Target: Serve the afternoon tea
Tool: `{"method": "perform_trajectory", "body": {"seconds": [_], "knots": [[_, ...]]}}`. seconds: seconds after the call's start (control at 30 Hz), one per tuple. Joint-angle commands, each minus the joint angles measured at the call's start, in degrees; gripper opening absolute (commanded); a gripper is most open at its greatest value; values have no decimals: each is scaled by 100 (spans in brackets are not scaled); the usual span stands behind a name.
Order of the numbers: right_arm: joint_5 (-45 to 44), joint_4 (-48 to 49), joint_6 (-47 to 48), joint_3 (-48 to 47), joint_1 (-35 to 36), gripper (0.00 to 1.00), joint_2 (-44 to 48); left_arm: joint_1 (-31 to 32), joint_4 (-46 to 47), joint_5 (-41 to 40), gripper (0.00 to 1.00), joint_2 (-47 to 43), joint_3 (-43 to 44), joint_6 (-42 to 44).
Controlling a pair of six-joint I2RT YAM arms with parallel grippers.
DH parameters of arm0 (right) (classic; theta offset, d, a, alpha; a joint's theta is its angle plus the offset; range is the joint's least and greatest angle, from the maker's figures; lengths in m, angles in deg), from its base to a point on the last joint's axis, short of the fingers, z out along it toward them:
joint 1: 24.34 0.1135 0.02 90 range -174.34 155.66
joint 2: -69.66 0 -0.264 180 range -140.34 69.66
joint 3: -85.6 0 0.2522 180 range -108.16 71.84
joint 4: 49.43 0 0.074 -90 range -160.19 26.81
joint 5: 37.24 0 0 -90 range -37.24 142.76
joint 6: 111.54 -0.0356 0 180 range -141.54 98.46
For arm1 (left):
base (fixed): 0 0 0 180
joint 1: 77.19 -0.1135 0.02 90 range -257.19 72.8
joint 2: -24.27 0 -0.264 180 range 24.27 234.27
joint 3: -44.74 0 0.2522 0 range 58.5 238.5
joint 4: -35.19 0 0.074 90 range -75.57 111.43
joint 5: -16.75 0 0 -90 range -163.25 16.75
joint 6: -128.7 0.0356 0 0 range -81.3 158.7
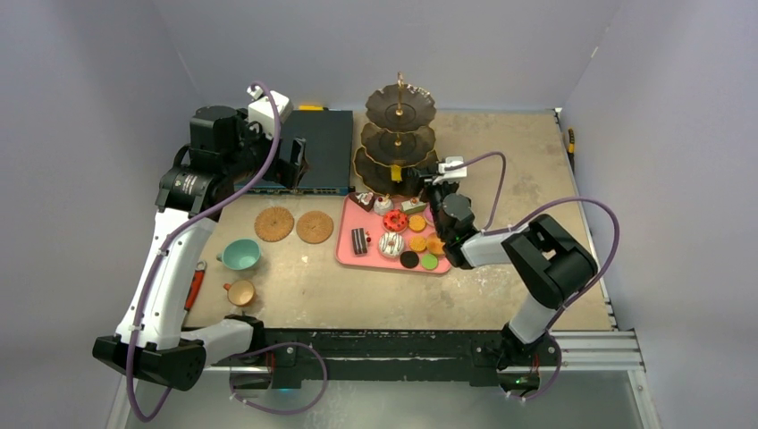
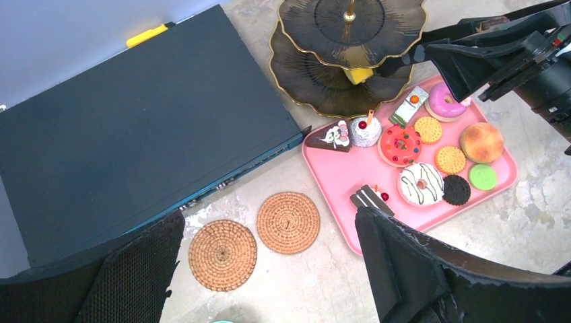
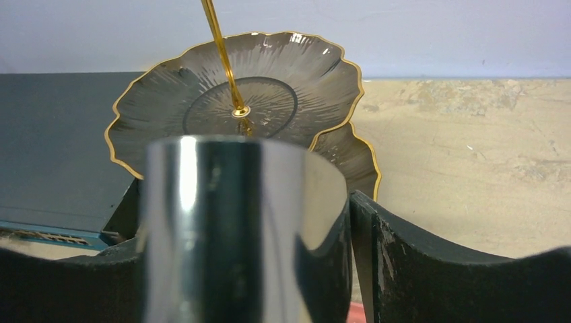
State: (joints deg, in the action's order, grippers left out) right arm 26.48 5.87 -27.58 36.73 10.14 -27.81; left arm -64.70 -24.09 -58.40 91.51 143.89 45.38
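You have one three-tier stand point(image 1: 399, 134) on the counter point(image 1: 536, 179), with one yellow piece point(image 2: 358, 75) on its lowest plate. There are two woven coasters, a left coaster point(image 1: 274, 223) and a right coaster point(image 1: 315, 226). There are two cups, a teal cup point(image 1: 240, 255) and a tan cup point(image 1: 240, 292).

You have one pink tray point(image 2: 337, 178) with twelve sweets at it:
- Three doughnuts: pink doughnut point(image 2: 446, 101), red doughnut point(image 2: 399, 145), white doughnut point(image 2: 421, 184).
- Two tan biscuits: upper biscuit point(image 2: 427, 129), lower biscuit point(image 2: 450, 159).
- One dark biscuit point(image 2: 456, 190).
- One green macaron point(image 2: 482, 176).
- One orange bun point(image 2: 481, 142).
- One cupcake point(image 2: 365, 130).
- Three slices: chocolate slice point(image 2: 330, 136), green-topped slice point(image 2: 411, 106), layered slice point(image 2: 369, 198).

Add one dark blue box point(image 1: 317, 147) and one pair of tongs point(image 3: 202, 229).
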Motion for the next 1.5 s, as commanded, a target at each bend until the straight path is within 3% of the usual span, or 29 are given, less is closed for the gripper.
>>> {"method": "perform_trajectory", "body": {"seconds": [0.0,0.23,0.5,0.67,1.47], "knots": [[-207,405,-71,170,-11,67,405,-36,50,138,99,-124,84,47],[-424,-290,-303,542,-9,65,1353,-36,26,175,99,-133,92,65],[-774,-2577,-1015,829,-3,65,2671,-35,16,258,99,-118,113,78],[-887,-3397,-1308,866,-3,65,2958,-35,10,307,99,-81,189,52],[-419,-3715,-1488,841,55,62,2600,-33,-41,352,99,-36,339,112]]}}
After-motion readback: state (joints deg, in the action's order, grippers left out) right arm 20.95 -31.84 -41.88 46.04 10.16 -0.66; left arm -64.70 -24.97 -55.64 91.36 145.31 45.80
